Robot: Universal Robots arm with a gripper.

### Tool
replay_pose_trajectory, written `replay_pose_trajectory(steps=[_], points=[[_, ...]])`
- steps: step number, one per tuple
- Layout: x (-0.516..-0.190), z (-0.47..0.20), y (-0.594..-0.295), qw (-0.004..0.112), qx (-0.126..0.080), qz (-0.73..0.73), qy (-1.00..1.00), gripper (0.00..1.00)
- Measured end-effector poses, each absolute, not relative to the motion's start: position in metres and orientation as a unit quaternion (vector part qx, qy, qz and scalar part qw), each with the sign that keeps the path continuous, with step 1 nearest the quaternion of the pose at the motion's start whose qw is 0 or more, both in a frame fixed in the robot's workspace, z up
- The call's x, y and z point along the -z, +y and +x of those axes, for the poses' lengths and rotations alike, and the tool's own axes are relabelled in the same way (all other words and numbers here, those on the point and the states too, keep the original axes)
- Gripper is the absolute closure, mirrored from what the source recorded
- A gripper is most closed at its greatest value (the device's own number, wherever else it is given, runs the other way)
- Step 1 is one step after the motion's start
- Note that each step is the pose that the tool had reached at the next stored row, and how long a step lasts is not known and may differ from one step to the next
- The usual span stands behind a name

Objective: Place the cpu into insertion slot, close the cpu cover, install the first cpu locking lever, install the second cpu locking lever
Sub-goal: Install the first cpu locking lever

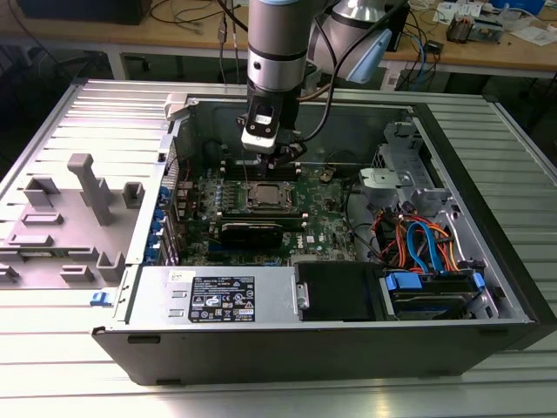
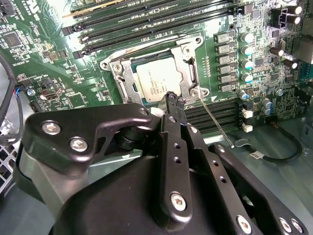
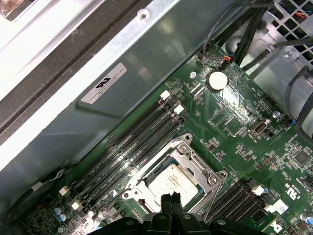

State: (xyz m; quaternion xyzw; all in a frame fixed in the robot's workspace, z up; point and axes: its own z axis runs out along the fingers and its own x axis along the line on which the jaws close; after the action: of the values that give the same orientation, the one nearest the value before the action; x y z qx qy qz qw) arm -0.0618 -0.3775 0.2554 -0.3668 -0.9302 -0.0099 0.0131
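Over the cpu cover (image 2: pixel 126 83), the hand (image 2: pixel 172 99) hangs with fingers together, gripping nothing.

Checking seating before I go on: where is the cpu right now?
In the second wrist view, the cpu sits in the insertion slot, framed by the cpu cover, between two banks of memory slots, right by the hand.

cpu (image 2: pixel 159 81): dull silver-grey metal top, smooth and matt.
cpu cover (image 2: pixel 123 81): bare silver metal that caught the light.
circuit board (image 2: pixel 73 73): green, smooth and slightly glossy.
memory slots (image 3: pixel 132 147): black plastic with a faint shine.
gripper (image 2: pixel 172 98): matt black body with bright metal screws.
computer case (image 3: pixel 161 54): grey sheet metal, satin finish.
table (image 1: pixel 261 396): pale ribbed metal with a soft sheen.
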Motion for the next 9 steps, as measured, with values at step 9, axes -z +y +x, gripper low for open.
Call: replay_pose_trajectory(steps=[9], points=[[-0.2554,-0.0618,-0.3775,0.013,0.01,-0.364,-0.931,0.89]])
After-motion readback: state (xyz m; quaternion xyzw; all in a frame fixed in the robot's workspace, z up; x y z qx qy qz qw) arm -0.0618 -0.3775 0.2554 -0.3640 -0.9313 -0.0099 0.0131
